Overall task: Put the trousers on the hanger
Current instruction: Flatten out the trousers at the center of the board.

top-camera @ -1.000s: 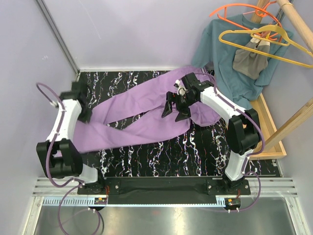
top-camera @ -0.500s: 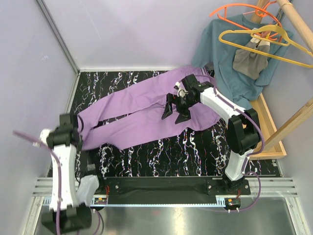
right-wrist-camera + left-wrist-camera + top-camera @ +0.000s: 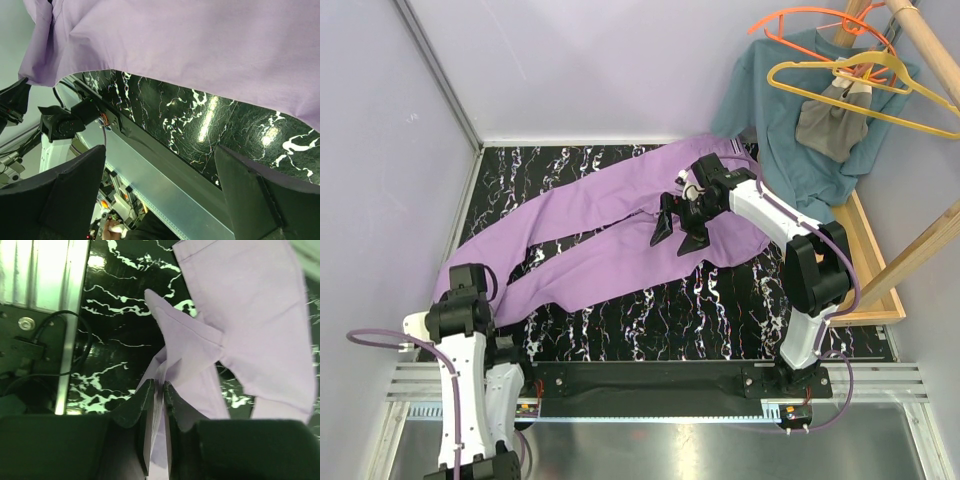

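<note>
White shells and chunky black joints make up the left arm (image 3: 460, 385) and right arm (image 3: 760, 208); thin purple cables (image 3: 375, 338) loop alongside. The left end effector (image 3: 159, 387) and right end effector (image 3: 160, 150) have matte black wedge-shaped fingers.

Robot lab booth: plain walls (image 3: 570, 70), marbled tabletop (image 3: 700, 320), aluminium rail (image 3: 660, 385).

Covering much of the black, white-veined table (image 3: 720, 310) with lilac trousers (image 3: 610, 220), lying flat and diagonal, reaching from far-right waist to near-left cuffs, splitting into two legs, baring dark marble between them.
</note>
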Action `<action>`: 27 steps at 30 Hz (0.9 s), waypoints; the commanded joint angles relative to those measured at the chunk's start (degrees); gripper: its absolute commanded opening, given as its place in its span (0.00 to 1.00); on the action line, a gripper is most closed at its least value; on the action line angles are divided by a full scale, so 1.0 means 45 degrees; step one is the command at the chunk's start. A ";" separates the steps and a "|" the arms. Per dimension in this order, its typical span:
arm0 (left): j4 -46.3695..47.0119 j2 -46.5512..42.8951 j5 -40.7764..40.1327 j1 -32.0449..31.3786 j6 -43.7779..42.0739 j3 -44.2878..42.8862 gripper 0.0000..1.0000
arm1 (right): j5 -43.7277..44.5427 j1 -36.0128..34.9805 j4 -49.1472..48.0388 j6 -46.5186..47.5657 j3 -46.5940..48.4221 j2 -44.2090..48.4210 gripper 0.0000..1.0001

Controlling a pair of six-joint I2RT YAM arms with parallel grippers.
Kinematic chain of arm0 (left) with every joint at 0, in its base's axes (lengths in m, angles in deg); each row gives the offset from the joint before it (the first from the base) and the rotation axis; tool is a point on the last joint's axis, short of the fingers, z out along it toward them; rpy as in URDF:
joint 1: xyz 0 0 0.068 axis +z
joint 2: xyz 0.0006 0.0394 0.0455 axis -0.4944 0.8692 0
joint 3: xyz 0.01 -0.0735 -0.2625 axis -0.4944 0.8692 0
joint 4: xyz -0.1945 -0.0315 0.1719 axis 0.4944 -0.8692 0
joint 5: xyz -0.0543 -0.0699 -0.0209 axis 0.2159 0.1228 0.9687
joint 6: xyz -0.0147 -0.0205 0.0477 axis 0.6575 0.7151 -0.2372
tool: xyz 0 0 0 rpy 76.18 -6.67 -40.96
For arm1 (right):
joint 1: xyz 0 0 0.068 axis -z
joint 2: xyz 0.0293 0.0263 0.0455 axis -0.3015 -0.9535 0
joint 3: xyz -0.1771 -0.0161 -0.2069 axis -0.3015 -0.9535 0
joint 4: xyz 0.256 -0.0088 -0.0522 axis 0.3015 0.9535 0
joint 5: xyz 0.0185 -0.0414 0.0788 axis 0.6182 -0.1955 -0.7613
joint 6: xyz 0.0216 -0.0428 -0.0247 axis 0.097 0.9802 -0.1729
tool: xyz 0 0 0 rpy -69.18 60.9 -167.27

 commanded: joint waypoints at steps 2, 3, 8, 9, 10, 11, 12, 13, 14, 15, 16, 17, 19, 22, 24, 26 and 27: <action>-0.2214 -0.0798 -0.0774 0.0131 0.1389 0.0031 0.22 | -0.0373 0.0050 0.0021 -0.0084 0.0128 0.0146 0.97; -0.2214 -0.0878 -0.0735 0.0131 0.1294 -0.0047 0.37 | -0.0431 0.0050 -0.0018 -0.0085 0.0070 0.0166 0.97; -0.1940 0.0173 -0.0559 0.0131 -0.1242 -0.1410 0.79 | -0.0685 0.0031 -0.0135 -0.0143 0.0050 0.0088 0.97; -0.2076 0.0930 -0.0656 0.0131 -0.1787 -0.1608 0.81 | -0.0744 0.0031 -0.0116 -0.0163 0.0147 0.0068 0.97; -0.2039 0.1285 -0.0889 0.0112 -0.1948 -0.1765 0.82 | -0.0802 0.0031 -0.0116 -0.0163 0.0206 -0.0009 0.97; -0.1903 0.1598 -0.0949 0.0131 -0.2607 -0.2018 0.82 | -0.0822 0.0031 -0.0135 -0.0163 0.0264 -0.0049 0.97; -0.1051 0.2008 -0.0989 0.0112 -0.3193 -0.2136 0.81 | -0.0861 0.0031 -0.0135 -0.0163 0.0323 -0.0068 0.97; -0.0250 0.2244 -0.0834 0.0111 -0.4050 -0.2234 0.77 | -0.0862 0.0031 -0.0135 -0.0163 0.0343 -0.0088 0.97; 0.0745 0.2517 -0.0543 0.0111 -0.6301 -0.2216 0.71 | -0.0862 0.0031 -0.0174 -0.0163 0.0343 -0.0107 0.97; 0.2379 0.3660 -0.0250 0.0111 -0.7252 -0.2254 0.70 | -0.0862 0.0031 -0.0194 -0.0143 0.0324 -0.0088 0.97; 0.2743 0.4464 0.0430 0.0092 -0.7938 -0.2371 0.70 | -0.0842 0.0050 -0.0233 -0.0163 0.0285 -0.0107 0.97; 0.2979 0.5323 0.0804 -0.0160 -0.9028 -0.2662 0.73 | -0.0842 0.0031 -0.0291 -0.0124 0.0284 -0.0127 0.97; 0.2436 0.7740 0.0965 -0.0531 -0.8962 -0.3151 0.78 | -0.0803 0.0031 -0.0369 -0.0085 0.0206 -0.0127 0.98; 0.3057 0.8612 0.1352 -0.1080 -0.9136 -0.3251 0.82 | -0.0725 0.0031 -0.0331 0.0032 0.0265 -0.0127 0.98; 0.3720 0.8924 0.1491 -0.1041 -0.9584 -0.3056 0.82 | -0.0725 0.0031 -0.0311 0.0052 0.0343 -0.0108 0.98; 0.3976 0.9624 0.1472 -0.1041 -1.0652 -0.3288 0.82 | -0.0744 0.0031 -0.0272 0.0052 0.0362 -0.0088 0.98; 0.4132 0.9938 0.1337 -0.1041 -1.1027 -0.3425 0.81 | -0.0744 0.0031 -0.0253 0.0071 0.0343 -0.0049 0.98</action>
